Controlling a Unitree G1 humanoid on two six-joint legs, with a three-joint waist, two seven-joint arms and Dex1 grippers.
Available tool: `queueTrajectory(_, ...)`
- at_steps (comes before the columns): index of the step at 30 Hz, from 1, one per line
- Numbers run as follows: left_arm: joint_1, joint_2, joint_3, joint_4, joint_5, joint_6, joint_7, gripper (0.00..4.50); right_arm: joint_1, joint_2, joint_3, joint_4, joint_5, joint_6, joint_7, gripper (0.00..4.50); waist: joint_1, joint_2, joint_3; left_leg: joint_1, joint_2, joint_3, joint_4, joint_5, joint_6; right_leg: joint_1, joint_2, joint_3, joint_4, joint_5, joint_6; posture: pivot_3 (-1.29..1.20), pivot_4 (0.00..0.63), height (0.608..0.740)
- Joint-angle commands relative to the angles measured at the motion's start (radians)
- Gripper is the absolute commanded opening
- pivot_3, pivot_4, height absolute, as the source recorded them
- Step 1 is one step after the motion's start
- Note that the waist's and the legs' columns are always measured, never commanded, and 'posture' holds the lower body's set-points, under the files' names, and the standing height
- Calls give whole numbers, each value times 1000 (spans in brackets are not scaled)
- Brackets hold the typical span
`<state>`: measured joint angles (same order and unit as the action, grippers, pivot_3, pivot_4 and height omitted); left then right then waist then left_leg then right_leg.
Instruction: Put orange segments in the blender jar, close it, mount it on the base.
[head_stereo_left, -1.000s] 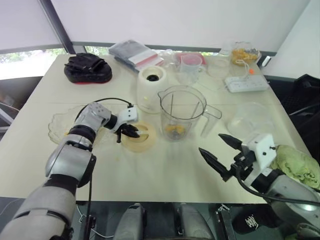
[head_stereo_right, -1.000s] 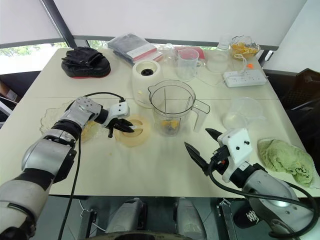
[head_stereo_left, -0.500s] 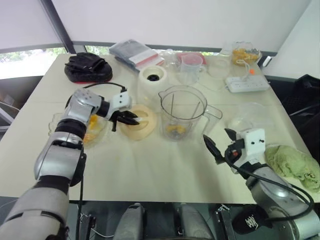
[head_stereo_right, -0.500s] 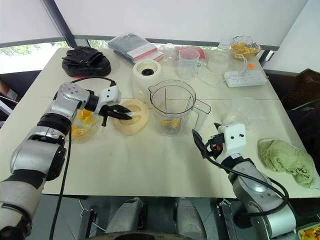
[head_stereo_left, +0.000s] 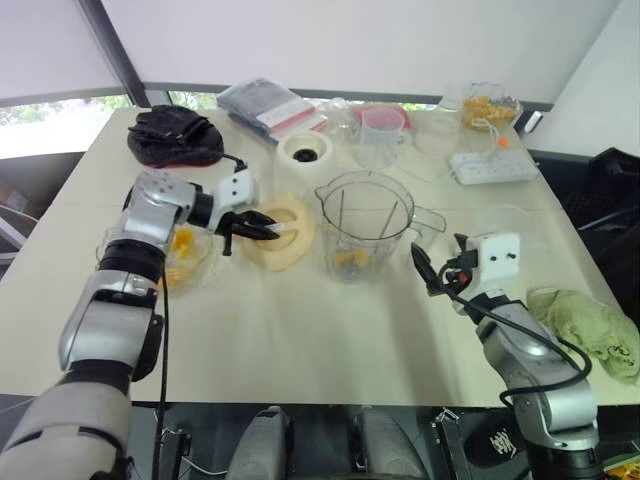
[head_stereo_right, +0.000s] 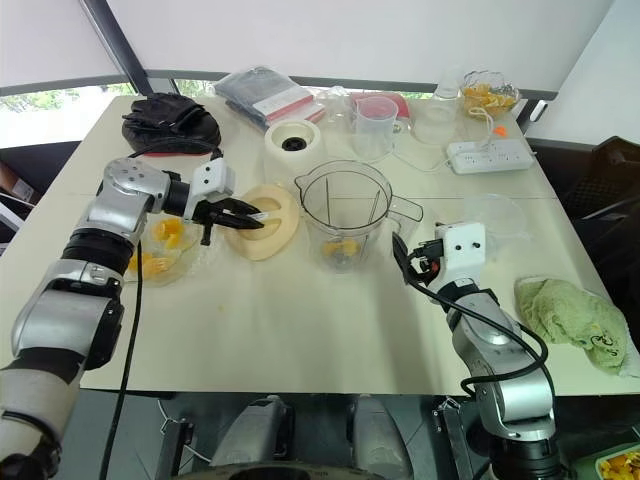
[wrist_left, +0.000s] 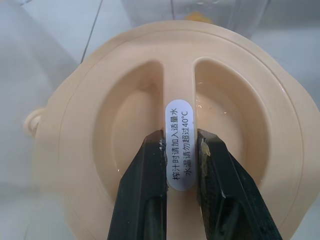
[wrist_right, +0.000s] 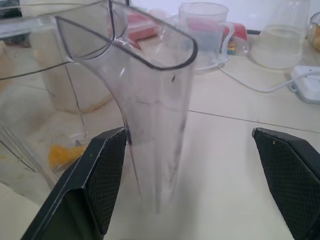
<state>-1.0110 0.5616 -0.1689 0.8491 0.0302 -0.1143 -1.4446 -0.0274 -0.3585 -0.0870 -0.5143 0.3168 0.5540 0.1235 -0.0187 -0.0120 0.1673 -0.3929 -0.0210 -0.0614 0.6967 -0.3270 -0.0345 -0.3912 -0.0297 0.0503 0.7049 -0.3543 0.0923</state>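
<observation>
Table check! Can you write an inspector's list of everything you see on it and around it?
Surface: cream table, crowded toward the back.
Job's things: blender jar upright, open-topped, orange pieces inside; lid tilted, held by left gripper; base behind jar; dish of orange segments by left arm.
Clutter: black pad, plastic bags, measuring cup, clear bowl, green cloth.
Grippers: left shut on lid's ridge; right gripper open, jar's handle between its fingers.
Cables: power strip at back right; black cable along left arm.
Surroundings: white blinds behind table.

- The jar (head_stereo_left: 365, 225) is stood mid-scene, with segments (head_stereo_left: 348, 260) in it.
- The base (head_stereo_left: 306, 150) is set behind it, leftward.
- The lid (head_stereo_left: 283, 232) is held left of the jar by the left gripper (head_stereo_left: 262, 228).
- A bowl (head_stereo_right: 178, 262) is found further left.
</observation>
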Motion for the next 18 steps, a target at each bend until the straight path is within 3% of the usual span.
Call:
queueTrajectory(1,-5,21,24,-62,-30,8,3,258,-29,15,2,5,-21,-34,11,4133,-1,0,0,0,0,0,0,0,0,0,0,0,0,0,0,0,150,740)
queueTrajectory(18,65,123,61,-249,-91,121,37,258,-125,108,30,131,-95,-86,9,4133,-15,0,0,0,0,0,0,3,-5,-1,0,0,1,0,0,0,150,740)
